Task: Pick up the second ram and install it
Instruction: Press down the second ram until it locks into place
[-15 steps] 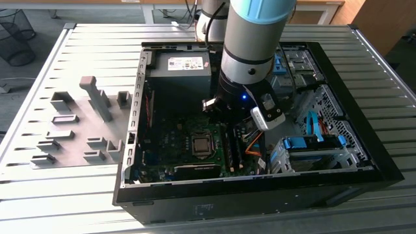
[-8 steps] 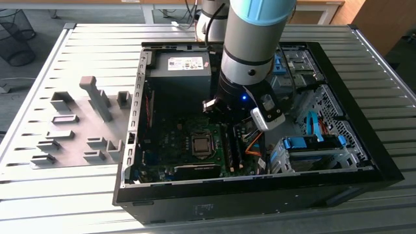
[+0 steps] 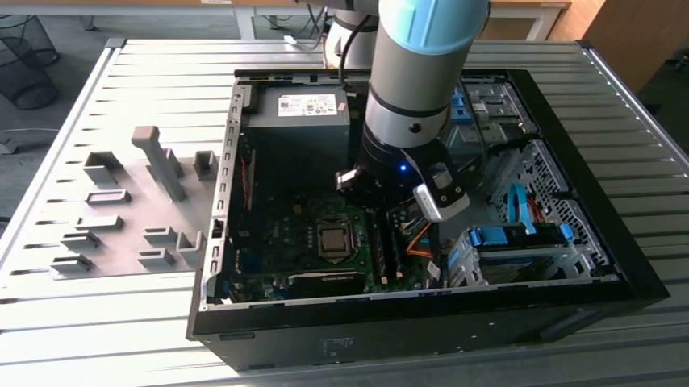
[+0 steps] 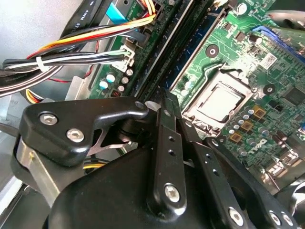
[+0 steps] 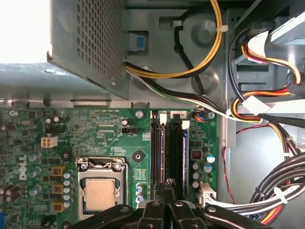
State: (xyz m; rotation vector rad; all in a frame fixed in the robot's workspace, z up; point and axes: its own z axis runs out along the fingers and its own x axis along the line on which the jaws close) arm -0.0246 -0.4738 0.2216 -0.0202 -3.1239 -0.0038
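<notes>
On the exterior view's left, a grey holder tray (image 3: 119,218) lies on the slatted metal table (image 3: 76,339). Its blocks and slots look made to keep parts standing on edge for pickup, and no blue-green stick can be made out in them.

To the right of it sits the open computer case (image 3: 431,322), laid on its side so the motherboard (image 3: 296,242) faces up and the arm can reach it from above. The processor socket (image 5: 100,188) lies left of the memory slots (image 5: 169,148) in the first wrist view, and bundled power cables (image 5: 267,186) run along the case wall to the right of the slots.

The arm (image 3: 420,72) drops almost straight down from the far side into the case, wrist pointing down, which suits pushing a stick squarely into a slot. The gripper (image 5: 167,183) hangs directly over the memory slots, its black fingers (image 4: 167,143) drawn close together in the second wrist view. The jaws are closed, with nothing between them.

The second ram cannot be told apart with certainty. Dark long strips stand in the slots directly under the fingertips, and one of these may be the stick, but the jaws do not clamp it, and whether they rest at its top edge is hidden by the fingers themselves.
</notes>
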